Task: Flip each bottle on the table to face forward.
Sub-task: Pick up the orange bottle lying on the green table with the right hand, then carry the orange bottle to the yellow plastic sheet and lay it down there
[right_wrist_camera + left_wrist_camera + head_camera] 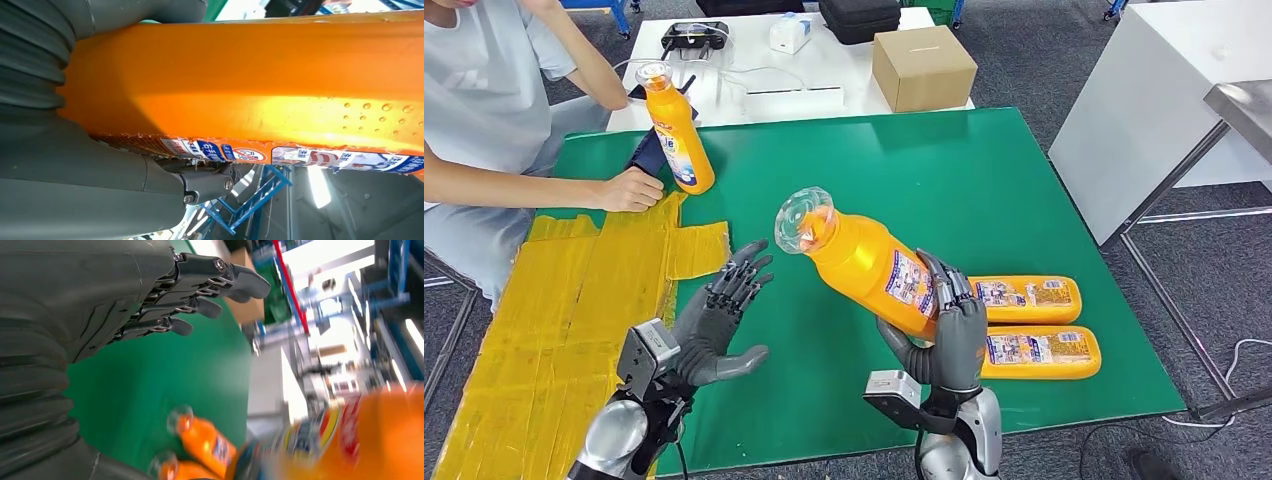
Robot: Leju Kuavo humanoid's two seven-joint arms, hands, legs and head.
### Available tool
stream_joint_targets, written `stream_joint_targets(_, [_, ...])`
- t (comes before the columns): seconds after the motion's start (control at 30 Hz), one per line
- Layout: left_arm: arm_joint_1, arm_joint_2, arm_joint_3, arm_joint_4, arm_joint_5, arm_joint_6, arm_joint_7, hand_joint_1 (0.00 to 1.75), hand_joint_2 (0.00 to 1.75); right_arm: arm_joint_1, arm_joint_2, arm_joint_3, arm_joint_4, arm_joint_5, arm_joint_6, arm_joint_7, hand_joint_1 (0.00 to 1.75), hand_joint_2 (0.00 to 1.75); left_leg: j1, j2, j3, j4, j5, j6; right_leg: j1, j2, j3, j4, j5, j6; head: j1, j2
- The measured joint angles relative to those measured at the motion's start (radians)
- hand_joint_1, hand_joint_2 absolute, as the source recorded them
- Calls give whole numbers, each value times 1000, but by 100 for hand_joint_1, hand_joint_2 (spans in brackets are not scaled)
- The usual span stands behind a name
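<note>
Orange bottle [869, 262] is up off the counter [984, 180], gripped low on its body by the right robot hand [944, 335], fingers and thumb wrapped round it. It's tilted, clear cap toward the far-left corner, label visible. Left robot hand [724, 320] hangs just beside it over the near-left part of the counter, fingers spread, holding nothing, palm turned toward the bottle.

Two more bottles [1034, 325] lie flat side by side near the right edge, right behind the gripping hand. A fourth bottle [679, 130] stands upright near the far-left corner, a person's hand [632, 190] resting on the counter next to it.

Risks:
- grip sits near the base, so the top-heavy end could swing or slip out mid-rotation
- setting it down tilted, it tips
- lowering close to the two lying bottles could knock or roll them

Surface: green mat top, yellow tape patch [574, 300] along the left edge. Beyond the far edge, a white table [754, 70] with a cardboard box [922, 66] and cables; grey floor around.
</note>
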Motion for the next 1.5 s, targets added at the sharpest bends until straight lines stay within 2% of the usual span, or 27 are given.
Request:
stream_joint_targets(0.27, [-29, 2, -44, 49, 17, -24, -7, 0, 175, -52, 13, 29, 34, -47, 7, 6, 175, 175, 0, 0, 0, 0, 0, 0, 0, 0, 0, 0, 0, 0, 0, 0])
stream_joint_targets(0.43, [-56, 3, -66, 67, 41, -31, -13, 0, 175, -95, 16, 49, 88, -156, 86, 2, 175, 175, 0, 0, -1, 0, 0, 0, 0, 0, 0, 0, 0, 0, 0, 0])
stream_joint_targets(0.53, [-75, 3, -77, 77, 53, -30, -13, 0, 175, -126, 27, 71, 149, -178, 132, -2, 175, 175, 0, 0, -1, 0, 0, 0, 0, 0, 0, 0, 0, 0, 0, 0])
stream_joint_targets(0.7, [-92, 2, -84, 87, 65, -26, -12, 0, 175, -163, 52, 140, 256, -170, 195, -2, 175, 175, 1, 0, -1, 0, 0, 0, 1, 0, -1, 0, 0, 0, 0, 0])
stream_joint_targets(1.07, [-100, 2, -82, 99, 80, -25, -7, 0, 175, -192, 67, 206, 350, -160, 226, 3, 175, 175, 1, 0, -1, 0, 0, 0, 1, 0, -1, 0, 0, 0, 0, 0])
stream_joint_targets(1.5, [-107, 2, -54, 130, 117, 6, 9, 0, 175, -252, 80, 337, 476, -138, 244, 19, 175, 175, 2, 0, -1, 0, 0, 0, 1, 0, -2, 0, 0, -1, 0, 0])
